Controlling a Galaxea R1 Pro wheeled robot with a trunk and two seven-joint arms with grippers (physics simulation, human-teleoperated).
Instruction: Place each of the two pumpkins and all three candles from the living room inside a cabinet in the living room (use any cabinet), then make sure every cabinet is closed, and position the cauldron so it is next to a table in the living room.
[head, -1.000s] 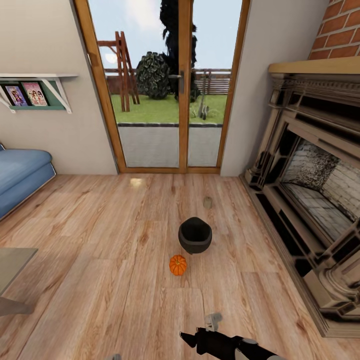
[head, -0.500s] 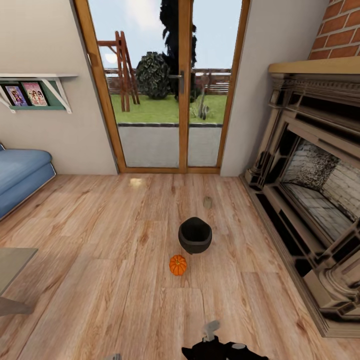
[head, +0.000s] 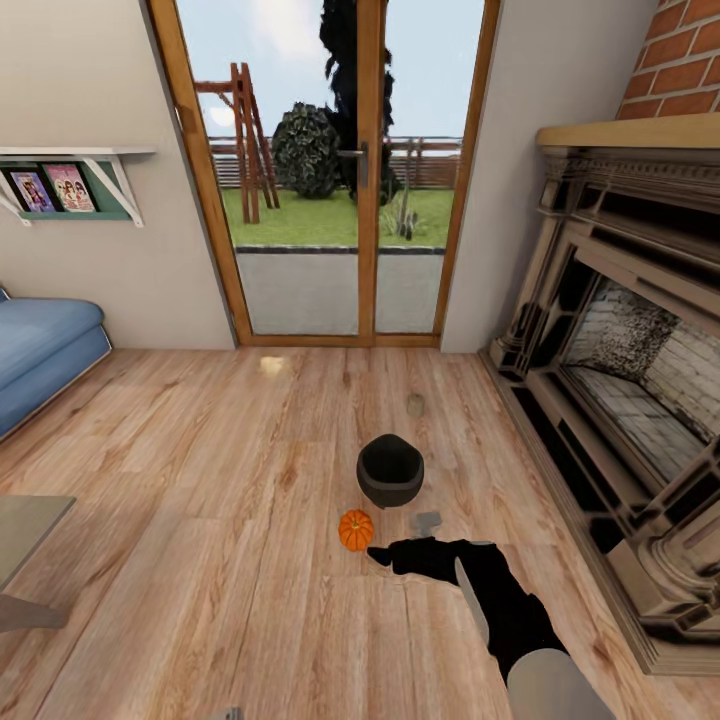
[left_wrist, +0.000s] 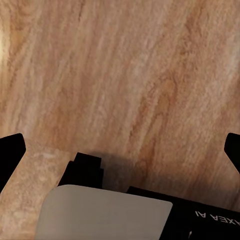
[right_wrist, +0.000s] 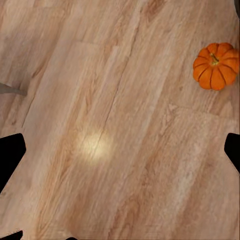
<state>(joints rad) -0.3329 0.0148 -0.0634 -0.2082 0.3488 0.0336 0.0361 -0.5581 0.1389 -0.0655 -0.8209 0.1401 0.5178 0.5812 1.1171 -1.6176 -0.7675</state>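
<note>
The small ribbed orange pumpkin (head: 355, 530) is lying on the wooden floor (head: 200, 500), beside the black gripper (head: 400, 540), whose fingers are spread apart. It is judged light, rigid, smooth; gripping across its ribbed flanks is advised.

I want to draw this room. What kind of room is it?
Probably a living room: there is a big fireplace, a blue sofa and glass garden doors, all around a wooden floor.
</note>
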